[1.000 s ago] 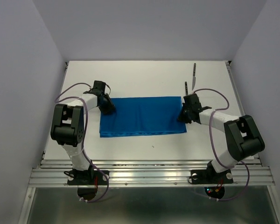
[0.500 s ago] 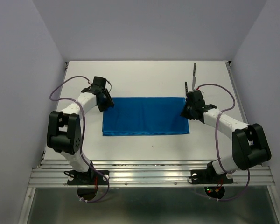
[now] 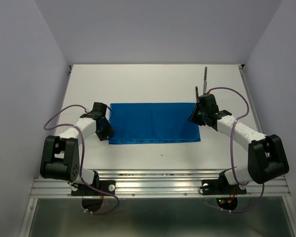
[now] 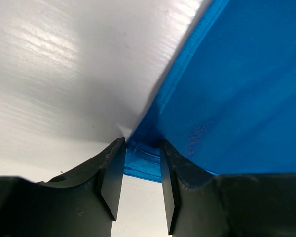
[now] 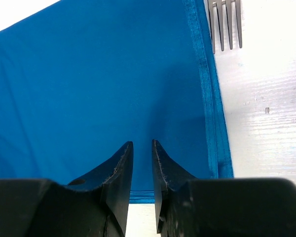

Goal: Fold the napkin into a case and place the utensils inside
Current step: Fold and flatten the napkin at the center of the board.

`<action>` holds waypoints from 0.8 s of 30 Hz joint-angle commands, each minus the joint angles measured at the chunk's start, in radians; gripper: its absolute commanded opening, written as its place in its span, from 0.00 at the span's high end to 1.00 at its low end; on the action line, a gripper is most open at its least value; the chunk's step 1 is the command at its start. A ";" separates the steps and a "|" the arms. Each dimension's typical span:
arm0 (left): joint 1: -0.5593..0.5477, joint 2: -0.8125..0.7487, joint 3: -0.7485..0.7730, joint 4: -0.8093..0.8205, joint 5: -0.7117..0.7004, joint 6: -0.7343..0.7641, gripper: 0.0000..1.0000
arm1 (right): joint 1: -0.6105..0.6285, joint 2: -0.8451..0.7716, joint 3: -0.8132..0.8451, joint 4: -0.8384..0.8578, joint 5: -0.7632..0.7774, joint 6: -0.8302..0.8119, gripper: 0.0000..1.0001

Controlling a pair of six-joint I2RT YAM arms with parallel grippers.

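Observation:
The blue napkin [image 3: 153, 122] lies flat as a wide rectangle in mid-table. My left gripper [image 3: 107, 132] sits low at its near-left corner. In the left wrist view the jaws [image 4: 142, 143] stand apart with the napkin's [image 4: 237, 89] hemmed corner just at their tips, not pinched. My right gripper [image 3: 195, 117] hovers over the napkin's right edge. Its jaws [image 5: 142, 144] are a narrow gap apart over the cloth [image 5: 89, 89], with nothing between them. The fork [image 3: 196, 93] lies just beyond that edge, its tines [image 5: 226, 24] showing. The knife [image 3: 205, 80] lies farther back.
White walls close in the table on three sides. A metal rail [image 3: 158, 180] runs along the near edge, with both arm bases bolted to it. Bare white table [image 3: 138, 81] surrounds the napkin.
My left gripper has moved from the napkin's far-left corner to its near-left corner. The right gripper's jaws have parted slightly and it has edged back. The napkin's left edge now lies a little farther right.

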 commanded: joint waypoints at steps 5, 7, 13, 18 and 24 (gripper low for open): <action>0.000 -0.023 -0.048 0.042 -0.012 -0.050 0.61 | 0.004 -0.018 0.013 0.009 -0.019 -0.014 0.72; 0.000 -0.019 -0.052 0.046 -0.017 -0.053 0.64 | 0.004 -0.020 0.012 0.010 -0.020 -0.014 0.73; 0.000 -0.026 -0.048 0.033 -0.031 -0.056 0.75 | 0.004 -0.023 0.007 0.012 -0.020 -0.012 0.73; 0.000 -0.065 -0.022 0.000 -0.040 -0.046 0.69 | 0.004 -0.022 0.004 0.010 -0.022 -0.012 0.72; 0.000 -0.094 -0.005 -0.021 -0.037 -0.032 0.59 | 0.004 -0.022 -0.001 0.015 -0.026 -0.011 0.73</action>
